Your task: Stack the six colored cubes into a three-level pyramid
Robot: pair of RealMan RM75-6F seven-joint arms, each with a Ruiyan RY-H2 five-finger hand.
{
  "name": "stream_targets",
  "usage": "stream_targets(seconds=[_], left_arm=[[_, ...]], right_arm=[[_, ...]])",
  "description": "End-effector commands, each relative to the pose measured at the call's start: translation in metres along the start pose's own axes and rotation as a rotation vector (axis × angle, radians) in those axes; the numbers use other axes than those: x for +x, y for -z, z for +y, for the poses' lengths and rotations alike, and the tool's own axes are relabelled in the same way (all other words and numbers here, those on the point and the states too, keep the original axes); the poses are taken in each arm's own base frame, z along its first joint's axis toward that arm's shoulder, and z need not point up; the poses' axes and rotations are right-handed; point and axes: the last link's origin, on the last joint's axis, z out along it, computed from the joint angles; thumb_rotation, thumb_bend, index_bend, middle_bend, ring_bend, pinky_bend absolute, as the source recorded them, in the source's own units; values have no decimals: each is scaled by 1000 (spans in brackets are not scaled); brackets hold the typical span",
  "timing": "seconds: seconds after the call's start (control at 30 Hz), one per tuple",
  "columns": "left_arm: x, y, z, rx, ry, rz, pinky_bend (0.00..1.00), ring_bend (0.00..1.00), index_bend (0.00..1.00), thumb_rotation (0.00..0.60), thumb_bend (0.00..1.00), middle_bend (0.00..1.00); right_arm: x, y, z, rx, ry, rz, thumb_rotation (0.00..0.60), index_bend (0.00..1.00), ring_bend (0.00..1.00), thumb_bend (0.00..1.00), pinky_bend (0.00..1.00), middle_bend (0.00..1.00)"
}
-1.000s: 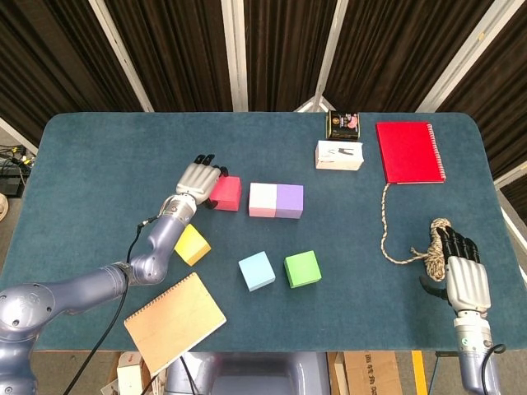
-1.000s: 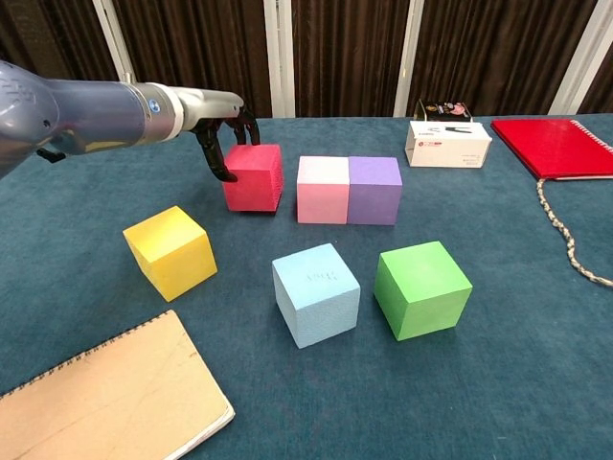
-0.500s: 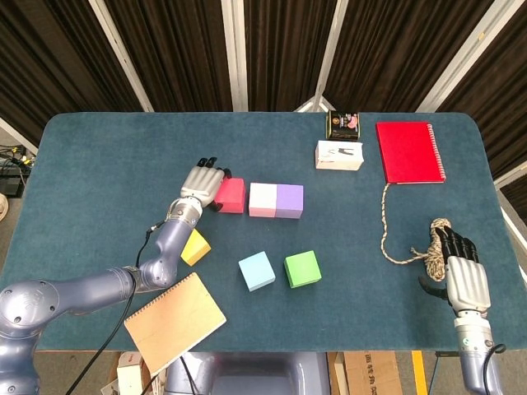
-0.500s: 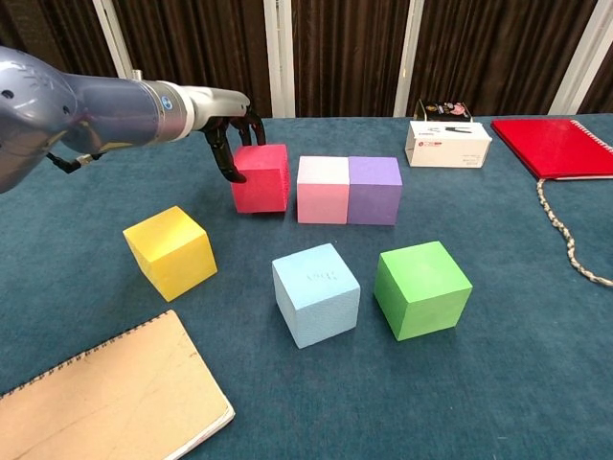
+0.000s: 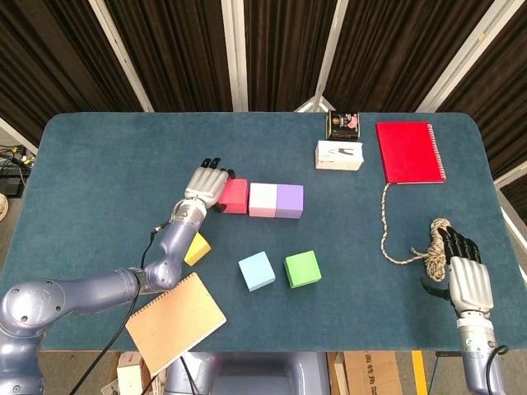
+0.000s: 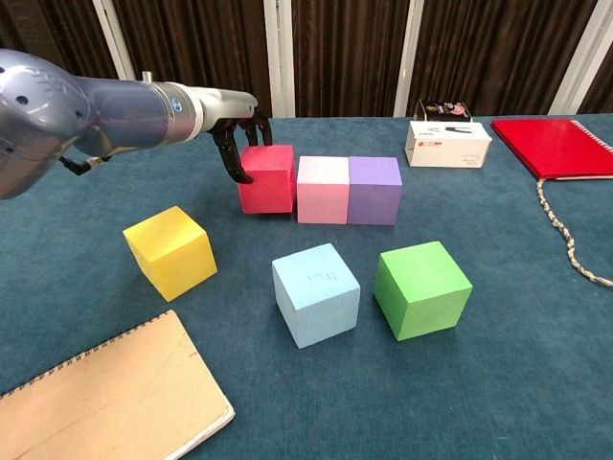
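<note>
A tan notebook (image 5: 174,319) lies at the table's 7 o'clock corner, with a red notebook (image 5: 408,151), a white box (image 5: 339,155) and a small dark tin (image 5: 344,124) up around 1 o'clock. A rope (image 5: 401,239) trails down from the red notebook to a coil at 4 o'clock, where the right hand (image 5: 463,273) hovers beside it, fingers straight and together, holding nothing. The table (image 5: 99,164) is covered in dark teal cloth, with dark curtains behind it.

The 6 cubes are all single-level. A red cube (image 6: 267,178), pink cube (image 6: 323,189) and purple cube (image 6: 374,190) form a row near the middle, the pink and purple touching, the red a small gap away. The left hand (image 6: 236,134) holds the red cube between its thumb at the front and its dark curved fingers (image 6: 233,161) at the back. The yellow cube (image 6: 170,251) sits at 8 o'clock from the row, partly hidden by the left arm in the head view; the blue cube (image 6: 316,292) and green cube (image 6: 422,287) sit at 6 o'clock, slightly apart
</note>
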Motion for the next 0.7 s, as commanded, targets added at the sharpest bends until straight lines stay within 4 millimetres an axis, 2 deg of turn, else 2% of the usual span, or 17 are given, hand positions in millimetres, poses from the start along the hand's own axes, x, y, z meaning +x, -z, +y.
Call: stream_targets(seconds=[0.03,0.7], left_arm=[[-1,-1,1,-1,-5,2,50,5,260,600,395,284],[-7,-5,4,-8,-9,-10,49,0,255,600,388,268]], right_arm=[[0,0,0,0,-2,-2,600,0,0,269,0,0],[0,-1,1,-8,-3,-8,600,0,0,268,0,0]])
